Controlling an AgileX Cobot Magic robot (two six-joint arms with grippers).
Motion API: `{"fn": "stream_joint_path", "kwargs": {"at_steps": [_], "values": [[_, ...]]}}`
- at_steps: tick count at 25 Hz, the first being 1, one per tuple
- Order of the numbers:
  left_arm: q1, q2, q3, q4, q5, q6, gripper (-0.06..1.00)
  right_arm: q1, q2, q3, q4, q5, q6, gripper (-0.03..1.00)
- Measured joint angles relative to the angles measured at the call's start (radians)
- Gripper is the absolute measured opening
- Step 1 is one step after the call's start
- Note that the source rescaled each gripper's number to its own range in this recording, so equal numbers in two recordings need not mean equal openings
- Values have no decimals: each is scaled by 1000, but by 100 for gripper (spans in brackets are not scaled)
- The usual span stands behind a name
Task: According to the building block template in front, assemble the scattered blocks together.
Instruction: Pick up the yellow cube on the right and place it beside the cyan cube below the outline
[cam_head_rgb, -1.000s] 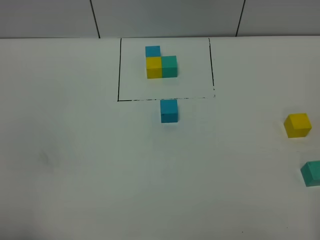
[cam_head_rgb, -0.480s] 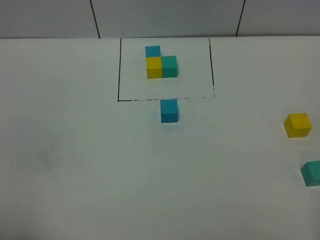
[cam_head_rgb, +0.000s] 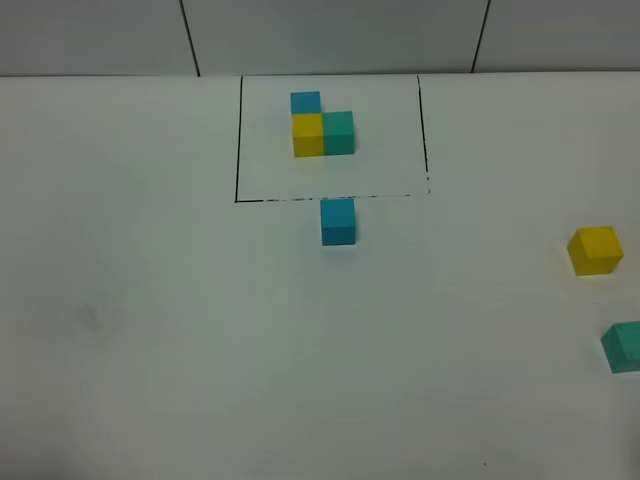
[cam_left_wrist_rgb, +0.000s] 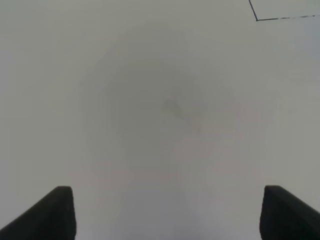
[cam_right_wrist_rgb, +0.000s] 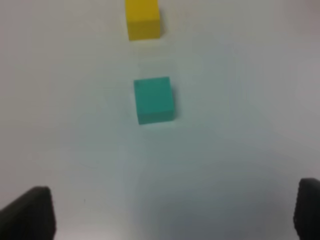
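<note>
Right gripper (cam_right_wrist_rgb: 169, 212) hangs with its jaws spread wide and empty. The teal-green cube (cam_right_wrist_rgb: 154, 99) sits dead ahead of them, centred on the gap and nearly square to it, but not yet between them. The yellow cube (cam_right_wrist_rgb: 143, 19) lies farther out on almost the same line, so this arm looks the nearer one. Left gripper (cam_left_wrist_rgb: 169, 212), jaws also released, faces bare table (cam_left_wrist_rgb: 150, 100), with a corner of the template's black outline (cam_left_wrist_rgb: 280, 18) far ahead. The blue cube (cam_head_rgb: 338, 221) rests just outside that outline.

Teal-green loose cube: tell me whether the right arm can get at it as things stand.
Probably yes. The teal-green cube lies on bare table ahead of the right gripper, whose jaws stand wide; the yellow cube sits beyond it, apart.
</note>
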Motion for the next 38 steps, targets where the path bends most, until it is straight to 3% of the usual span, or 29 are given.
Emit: {"fn": "stream_joint_path", "kwargs": {"at_steps": [5,12,20,27,32,38], "values": [[0,0,0,0,0,0,99,0,261,-44,-9,-122,-18,100],[0,0,0,0,0,0,99,0,752,-230,-2,-246,-59,100],[0,0,0,0,0,0,99,0,1139,-395,95,-385,-188,100],[0,0,0,0,0,0,99,0,1299,-414,101,-499,-251,100],[0,0,0,0,0,0,99,-12,1392,-472,122,-505,-270,100],[0,0,0,0,0,0,99,-80,1465,-507,215,-503,-321,100]]}}
